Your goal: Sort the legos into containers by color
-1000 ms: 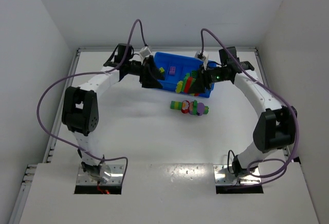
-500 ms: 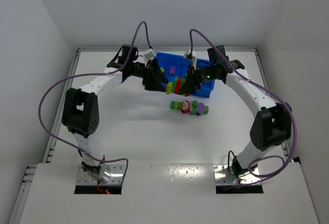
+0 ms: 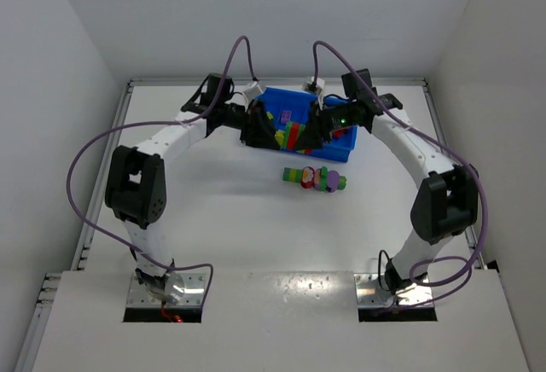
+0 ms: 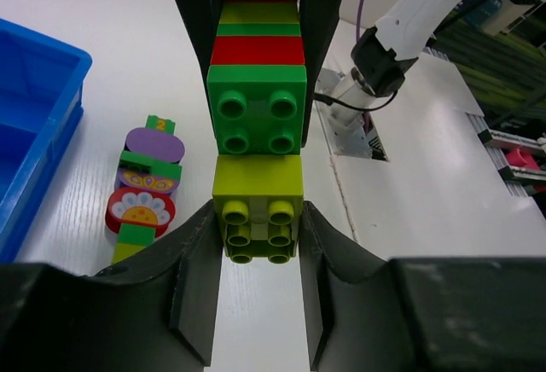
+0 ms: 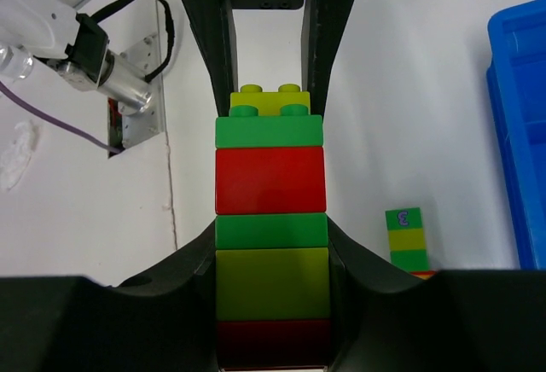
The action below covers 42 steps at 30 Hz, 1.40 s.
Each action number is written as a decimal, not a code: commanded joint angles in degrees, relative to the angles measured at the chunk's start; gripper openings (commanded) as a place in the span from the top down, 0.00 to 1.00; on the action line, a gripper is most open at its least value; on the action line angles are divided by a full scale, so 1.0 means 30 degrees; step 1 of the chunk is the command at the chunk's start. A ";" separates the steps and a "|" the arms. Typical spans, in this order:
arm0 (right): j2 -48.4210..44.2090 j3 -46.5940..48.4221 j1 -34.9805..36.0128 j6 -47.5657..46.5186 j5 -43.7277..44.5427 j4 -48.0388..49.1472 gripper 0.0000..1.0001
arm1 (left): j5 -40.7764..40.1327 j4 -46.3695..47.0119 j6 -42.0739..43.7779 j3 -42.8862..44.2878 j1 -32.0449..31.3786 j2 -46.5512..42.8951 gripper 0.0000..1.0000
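Two striped sticks of glossy, studded plastic bricks. Middle of table (image 3: 213,218): loose stick (image 3: 314,177), lying flat, some pieces rounded. Further back: held stick (image 4: 258,107), green, red and lime blocks, pinched at opposite ends by left gripper (image 4: 258,244) and right gripper (image 5: 271,278), each closed snugly. Carried leftward since a second ago, now above rigid blue tray (image 3: 277,97) by far edge. Probably ready for pulling apart.

Lego sticks — 2: held stick (image 3: 291,136), loose stick (image 3: 314,177); blue tray (image 3: 277,99), 1; purple brick (image 3: 287,117), 1; arms — 2: left arm (image 3: 162,137), right arm (image 3: 418,154).
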 commanded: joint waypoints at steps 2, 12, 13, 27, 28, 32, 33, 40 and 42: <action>-0.0051 0.0506 -0.0126 -0.0238 -0.0130 0.1185 1.00 | 0.1336 0.0265 0.0233 0.0861 -0.0228 0.0087 0.92; -0.3593 -0.2716 -0.1153 -0.1146 0.0630 0.0218 1.00 | -0.2733 0.0002 0.0936 0.2937 0.3051 0.2808 0.94; -0.3828 -0.3183 -0.1153 -0.1146 0.0632 0.0218 1.00 | -0.3289 0.0002 0.1197 0.3289 0.3053 0.3450 0.94; -0.4680 -0.3600 -0.1505 -0.0796 0.1218 0.0042 1.00 | -1.1671 0.1115 -0.2169 0.9882 0.2702 0.9225 0.49; -0.4680 -0.3598 -0.1505 -0.0795 0.1218 0.0042 1.00 | -1.2341 0.1289 -0.2169 0.9885 0.2528 0.9228 0.44; -0.4269 -0.3393 -0.1505 -0.0795 0.1218 0.0218 1.00 | -1.2787 0.1494 -0.2169 0.9653 0.2526 0.8909 0.26; -0.4269 -0.3190 -0.1505 -0.0621 0.0986 0.0392 1.00 | -1.2555 0.1496 -0.2343 0.9447 0.2526 0.8702 0.21; -0.3451 -0.2604 -0.1505 -0.0619 -0.0127 0.0569 1.00 | -0.1929 0.4927 -0.3954 0.5959 0.2702 0.5217 0.24; -0.3273 -0.2399 -0.1331 -0.0619 -0.0335 0.0569 1.00 | 0.0944 0.3382 -0.3695 0.5959 0.2088 0.4719 0.26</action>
